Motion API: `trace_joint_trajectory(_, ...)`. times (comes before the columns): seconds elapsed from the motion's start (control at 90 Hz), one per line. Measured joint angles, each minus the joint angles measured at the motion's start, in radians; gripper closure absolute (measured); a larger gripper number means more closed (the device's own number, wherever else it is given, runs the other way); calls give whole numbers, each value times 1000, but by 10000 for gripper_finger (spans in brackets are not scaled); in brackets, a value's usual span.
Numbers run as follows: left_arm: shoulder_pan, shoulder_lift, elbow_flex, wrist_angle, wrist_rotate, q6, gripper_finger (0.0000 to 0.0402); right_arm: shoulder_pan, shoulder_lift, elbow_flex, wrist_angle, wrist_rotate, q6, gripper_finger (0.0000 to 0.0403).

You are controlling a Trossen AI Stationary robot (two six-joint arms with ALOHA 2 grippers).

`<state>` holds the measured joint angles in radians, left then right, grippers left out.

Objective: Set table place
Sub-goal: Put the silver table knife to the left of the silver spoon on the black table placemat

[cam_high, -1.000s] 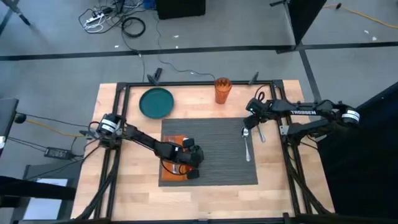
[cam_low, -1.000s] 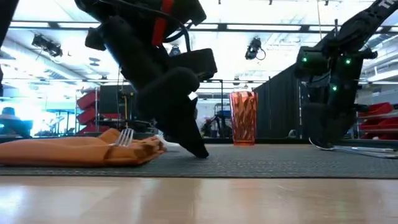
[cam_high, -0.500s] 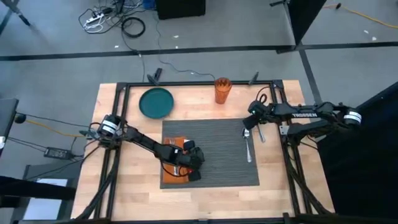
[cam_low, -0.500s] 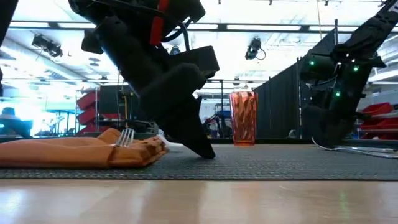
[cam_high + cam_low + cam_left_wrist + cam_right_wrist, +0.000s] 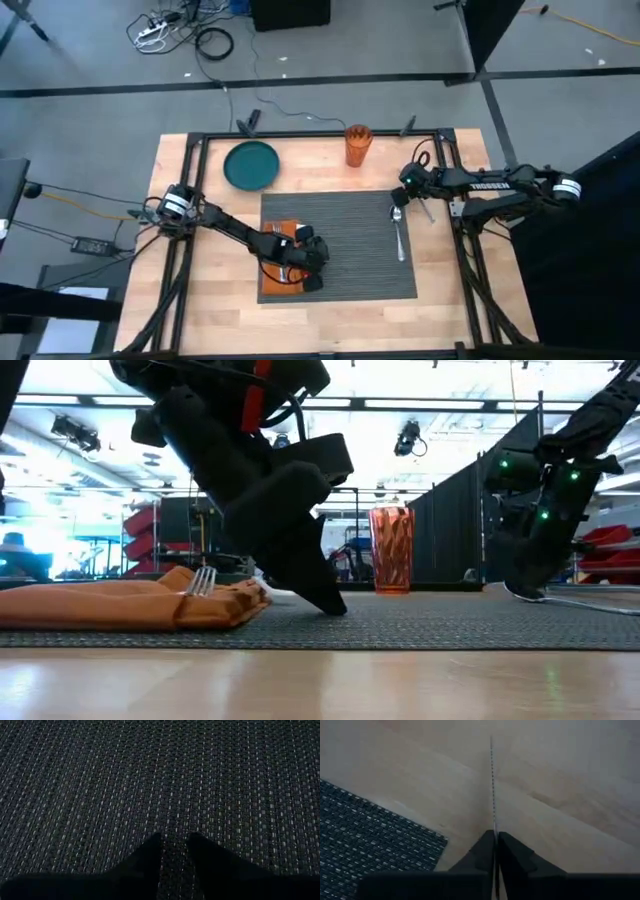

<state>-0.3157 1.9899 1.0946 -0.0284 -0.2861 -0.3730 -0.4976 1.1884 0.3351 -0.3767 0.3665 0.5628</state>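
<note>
Holding a thin, stiff knife [image 5: 493, 785] edge-up, the right gripper [image 5: 408, 183] has its jaws shut tight on it, above the desk [image 5: 440, 300] beside the placemat [image 5: 350, 245]; left gripper [image 5: 173, 851], jaws narrow, rests on that mat; knife looks slippery, so grip the handle.

Tableware and floor clutter around the round teal plate

The round teal plate [image 5: 251, 165] lies flat; the ribbed orange translucent tumbler [image 5: 357, 145] stands upright well to its right, level with it. The folded orange cloth napkin [image 5: 276, 257] lies nearer the camera's bottom edge than the plate, with a silver metal fork [image 5: 201, 580] on it. A silver metal spoon [image 5: 398, 232] lies far right of the plate. Beyond the plate, a coiled black cable [image 5: 214, 42] and white power strip [image 5: 150, 32] rest on the grey floor
</note>
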Motion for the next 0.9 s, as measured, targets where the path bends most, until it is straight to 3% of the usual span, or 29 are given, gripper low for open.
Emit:
trace_joint_trajectory(0.467, 0, -3, 1, 12, 3, 2, 308, 2, -152, 133, -258, -113, 12, 402)
trace_joint_trajectory(0.9, 0, -4, 0, 22, 0, 15, 308, 3, -272, 138, -242, -199, 20, 403)
